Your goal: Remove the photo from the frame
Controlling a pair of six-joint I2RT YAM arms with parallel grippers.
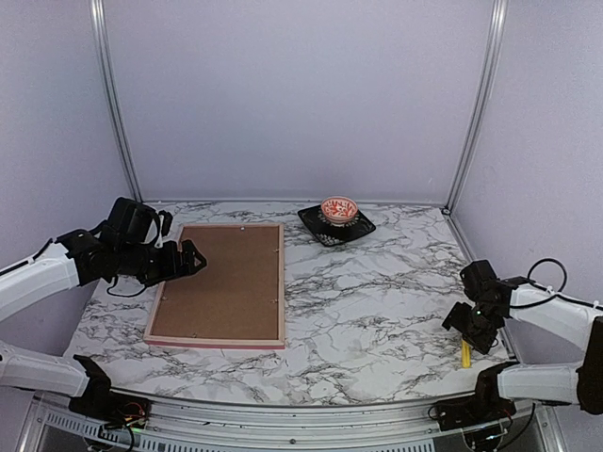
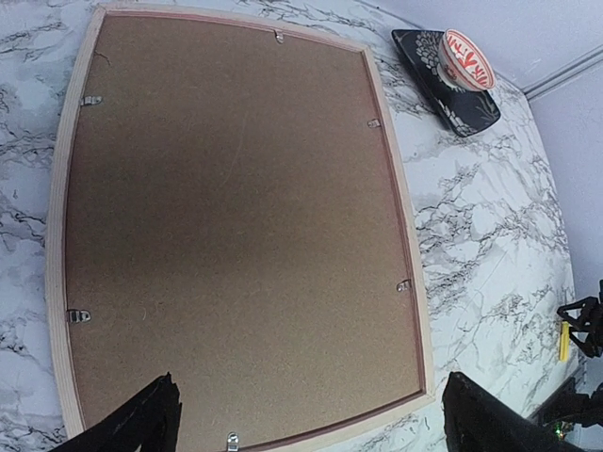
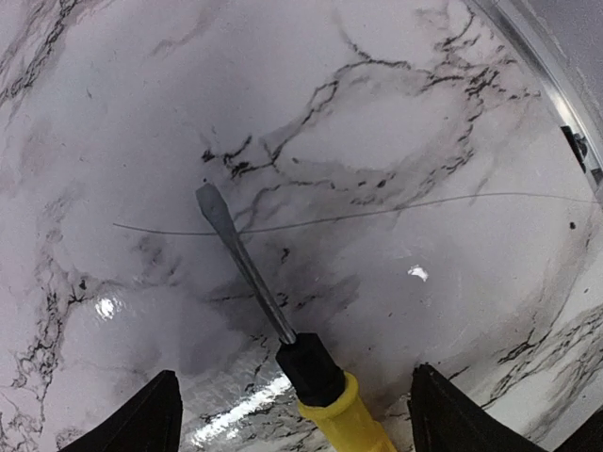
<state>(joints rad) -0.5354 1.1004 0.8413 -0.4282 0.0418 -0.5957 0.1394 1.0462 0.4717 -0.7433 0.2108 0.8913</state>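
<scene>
- The photo cannot be seen in any view. Judging by the task, it is shut inside the frame [image 1: 217,343], beneath the board.
- The frame lies flat and face down in the left half of the top view. Only a thin pink-and-pale rim shows round it, so its back is the side open to work on.
- The brown backing board [image 1: 221,282] fills the frame completely. Small metal clips [image 2: 79,316] sit round its edges and lap onto it from the rim, which is probably what keeps it from lifting out.
- The left gripper [image 1: 191,258] hangs over the frame's left edge, at mid-left of the top view. Its jaws are spread as wide as they go and hold nothing. In its wrist view the two dark fingers [image 2: 141,419] sit in the lower corners with the board between them. I read this as waiting, or getting ready to steady the frame.
- A flat-blade screwdriver [image 3: 306,372] with a yellow handle lies on the marble table [image 1: 377,311] at lower right of the top view, well apart from the frame. It is likely meant for turning the clips.
- The right gripper [image 1: 468,325] hovers directly over the screwdriver. Its jaws are wide, one on each side of the handle, and neither touches it, so the tool is not yet gripped.
- At upper centre a patterned bowl [image 1: 339,209] rests on a black tray [image 1: 311,218], just beyond the frame's far right corner and clear of both arms.
</scene>
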